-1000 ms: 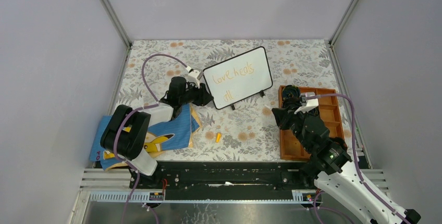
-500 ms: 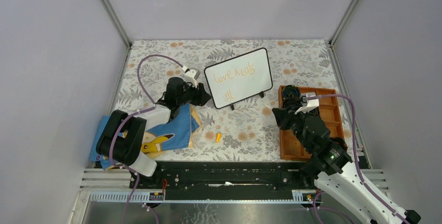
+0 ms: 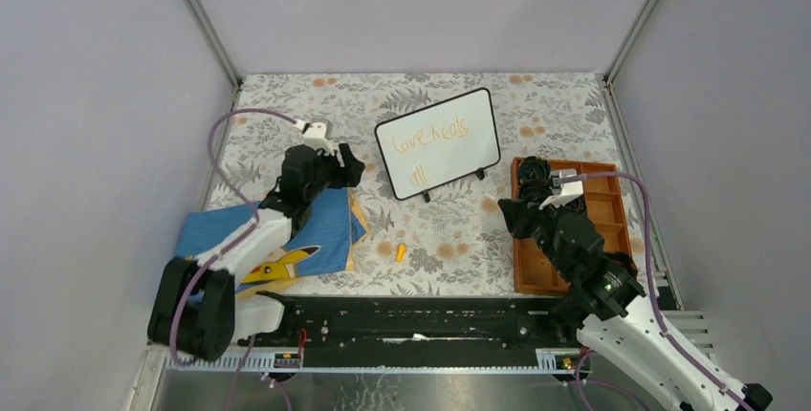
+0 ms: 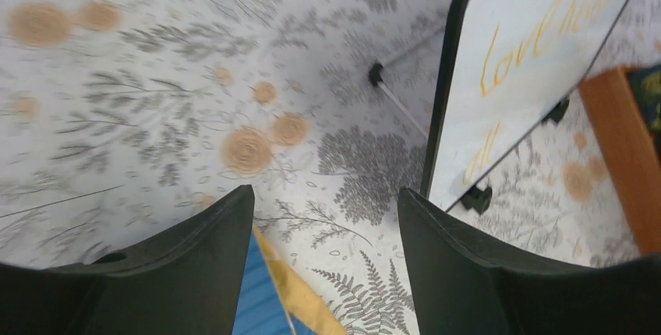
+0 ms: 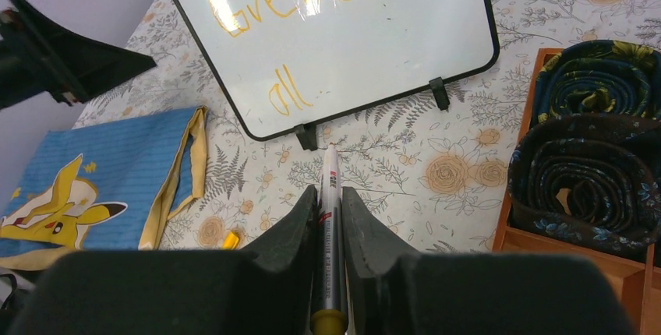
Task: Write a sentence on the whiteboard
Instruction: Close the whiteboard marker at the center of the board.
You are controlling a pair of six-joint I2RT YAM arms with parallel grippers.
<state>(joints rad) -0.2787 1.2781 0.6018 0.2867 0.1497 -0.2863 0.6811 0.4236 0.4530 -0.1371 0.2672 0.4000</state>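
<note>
Toward the far middle of the tabletop [image 3: 287, 110] the whiteboard [image 3: 449, 158] stands on its small black feet, tilted back, exactly where it stood a second ago. The sentence [image 3: 432, 136], orange cursive reading "love heals all", is unchanged.

What has moved is my left gripper [image 3: 352, 164]. A second ago it was at the board's left edge; now it has pulled back to the left and sits apart from the frame, above the far corner of the blue cartoon-printed cloth [image 3: 320, 239]. Its jaws have spread wider as it withdrew, and they stand apart with nothing between them.

My right gripper [image 5: 328, 195] has not shifted. It hovers just left of the wooden tray [image 3: 521, 263], near side of the board, with its jaws clamped on a marker [image 5: 330, 167] whose tip points at the board's near foot. A small orange cap [image 3: 401, 252] lies on the tabletop where it lay before.
</note>
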